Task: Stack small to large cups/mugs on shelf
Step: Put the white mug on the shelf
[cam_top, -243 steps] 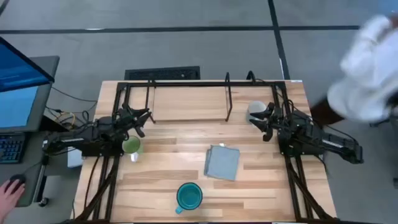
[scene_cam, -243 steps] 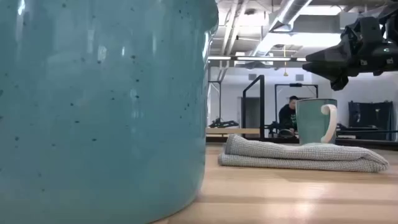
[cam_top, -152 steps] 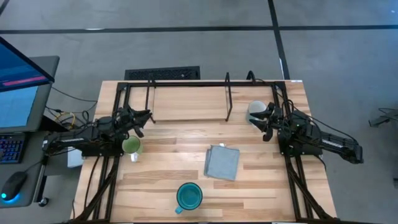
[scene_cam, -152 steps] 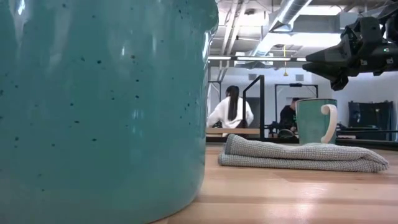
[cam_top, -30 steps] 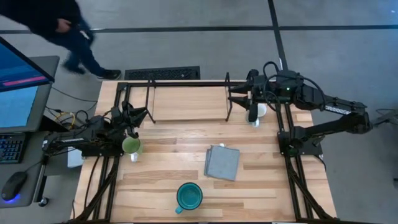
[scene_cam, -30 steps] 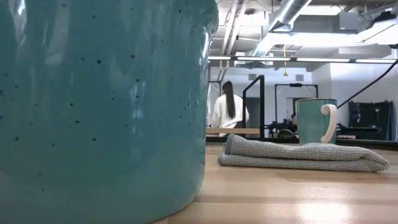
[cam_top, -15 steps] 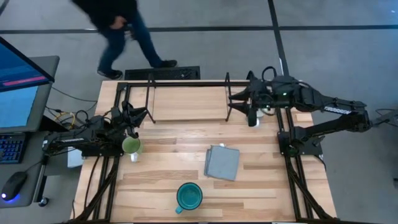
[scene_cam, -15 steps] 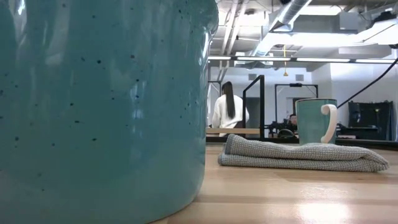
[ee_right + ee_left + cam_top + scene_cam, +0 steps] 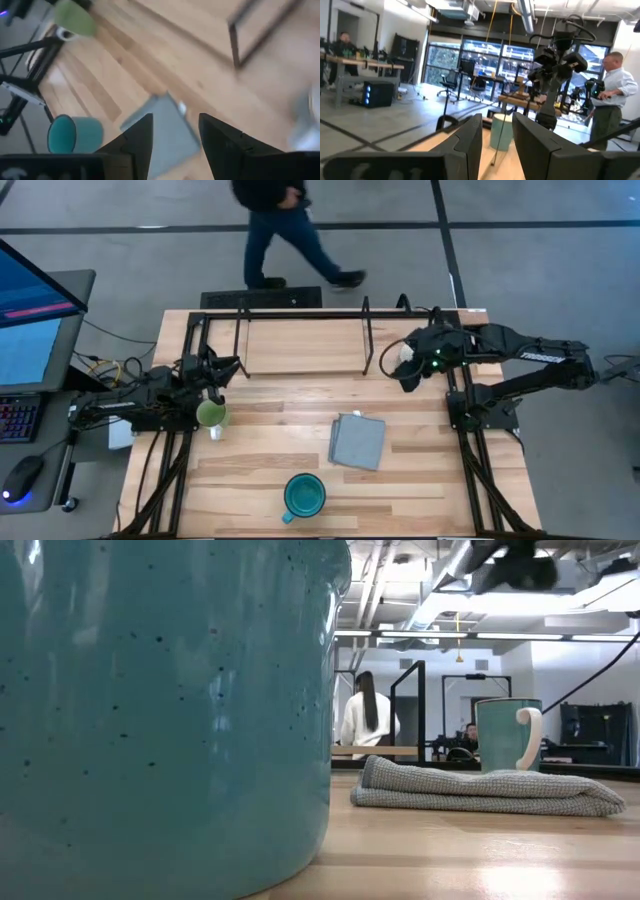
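Right tool point(image 9: 408, 377), part open and empty, newly swung over white mug point(image 9: 403, 352) at 2 o'clock, stacking unstarted; left tool point(image 9: 228, 368) narrow, idle, 9 o'clock.

The floor point(image 9: 500, 240) around the surface is grey concrete, crossed by dark seams, and a person in dark clothes point(image 9: 285, 225) walks over it beyond the far edge. A blue-lit monitor point(image 9: 30, 300) stands on a side desk at the picture's left in the high view, with a keyboard point(image 9: 18, 420) and a mouse point(image 9: 22, 476) nearby. In the low view the room shows bright strip lights point(image 9: 440, 635), exposed ceiling ducts point(image 9: 450, 570) and a person in white point(image 9: 362, 720) far off. The left wrist view shows tall windows point(image 9: 485, 57), office chairs point(image 9: 451, 82), a long desk point(image 9: 357, 62) and a person in a pale shirt point(image 9: 610, 95).
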